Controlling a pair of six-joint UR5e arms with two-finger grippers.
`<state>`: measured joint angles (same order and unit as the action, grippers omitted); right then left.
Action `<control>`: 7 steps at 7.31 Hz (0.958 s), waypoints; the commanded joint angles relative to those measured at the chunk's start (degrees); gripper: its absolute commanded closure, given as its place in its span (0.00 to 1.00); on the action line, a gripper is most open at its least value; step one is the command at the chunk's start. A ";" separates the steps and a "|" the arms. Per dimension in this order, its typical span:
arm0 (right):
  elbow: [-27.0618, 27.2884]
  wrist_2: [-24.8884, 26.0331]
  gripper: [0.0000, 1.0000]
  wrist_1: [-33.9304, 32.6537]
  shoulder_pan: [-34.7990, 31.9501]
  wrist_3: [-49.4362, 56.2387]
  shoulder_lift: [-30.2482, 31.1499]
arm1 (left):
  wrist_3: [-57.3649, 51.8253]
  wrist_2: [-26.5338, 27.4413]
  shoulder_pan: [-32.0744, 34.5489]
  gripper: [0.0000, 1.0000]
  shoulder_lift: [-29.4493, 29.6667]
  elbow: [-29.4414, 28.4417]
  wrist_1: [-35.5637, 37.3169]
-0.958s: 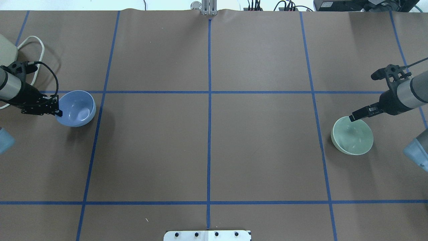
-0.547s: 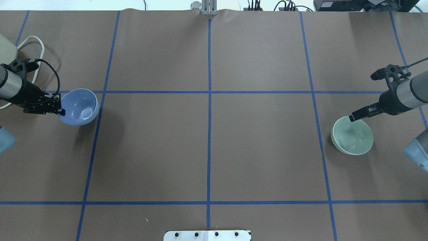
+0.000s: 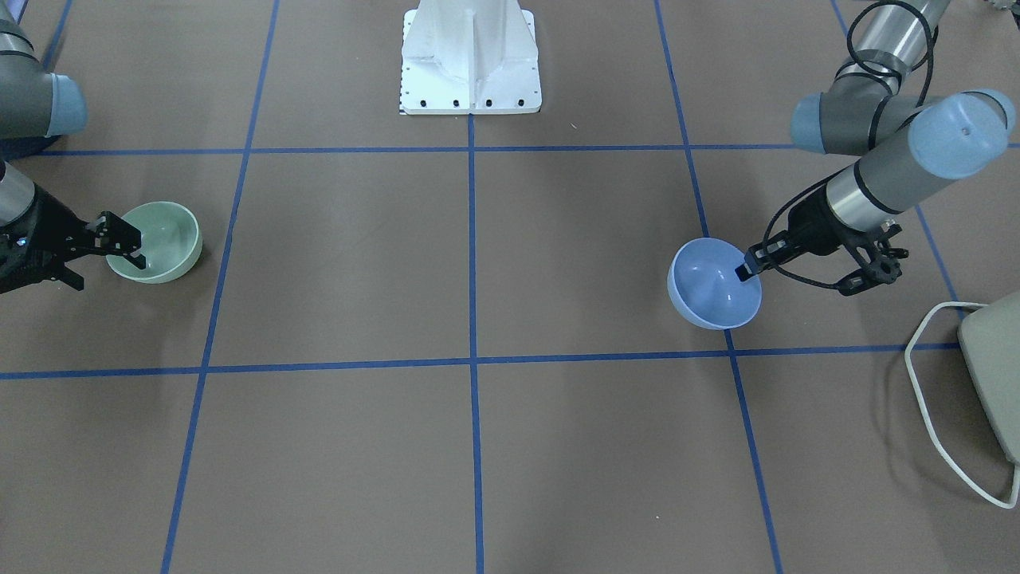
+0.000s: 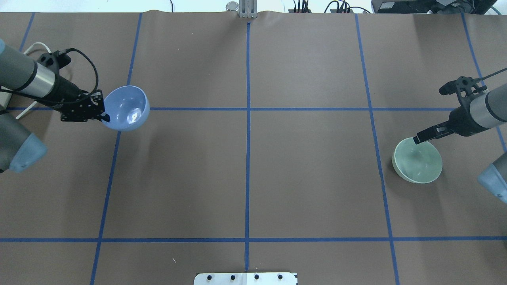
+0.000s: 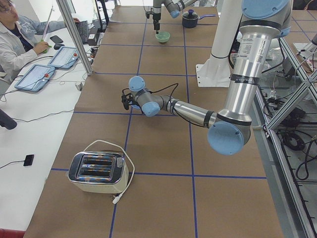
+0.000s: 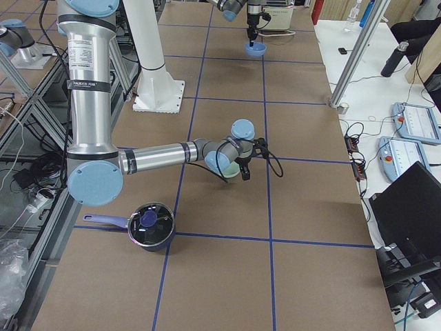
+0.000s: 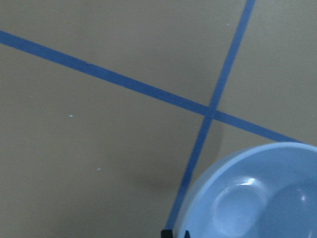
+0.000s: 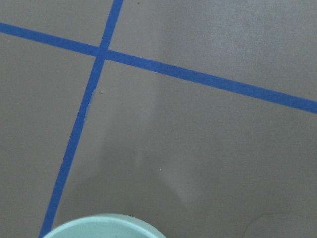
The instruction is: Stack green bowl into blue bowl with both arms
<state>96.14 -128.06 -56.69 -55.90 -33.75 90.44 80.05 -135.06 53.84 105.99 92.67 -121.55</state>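
A shiny metal two-slot toaster [image 5: 96, 171] stood on the brown paper-covered table [image 4: 309, 178]; a dark blue lidded saucepan [image 6: 150, 225] stood well apart from it.

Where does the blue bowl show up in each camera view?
Front-facing: blue bowl, right of centre.
Overhead: upper left.
Exterior left: mostly hidden by near arm.
Exterior right: far top.
Left wrist: bottom right.
Right wrist: absent.
Landmark: left gripper on its rim.

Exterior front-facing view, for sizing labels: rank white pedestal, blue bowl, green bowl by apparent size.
Largest: white pedestal.
Then blue bowl and green bowl, too alike to rank; the blue one is held off the table, nearer the camera.
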 commanded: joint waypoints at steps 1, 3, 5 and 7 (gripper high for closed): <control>0.01 0.00 0.00 0.00 0.00 0.00 0.00 | 2.74 3.46 -3.47 0.99 7.53 0.75 7.96; 0.01 -0.09 0.00 0.00 0.18 0.00 0.00 | 2.74 9.27 -9.26 0.99 9.83 6.61 16.39; 0.01 0.00 0.00 0.00 0.26 0.00 0.00 | 3.17 15.92 -15.66 0.99 13.88 7.35 20.21; 0.01 -0.09 0.00 0.00 0.26 0.00 0.00 | 6.67 22.99 -22.44 0.99 15.63 7.53 20.22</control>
<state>96.15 -128.08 -56.65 -55.64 -33.75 90.44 84.71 -115.79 35.22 120.20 100.08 -101.64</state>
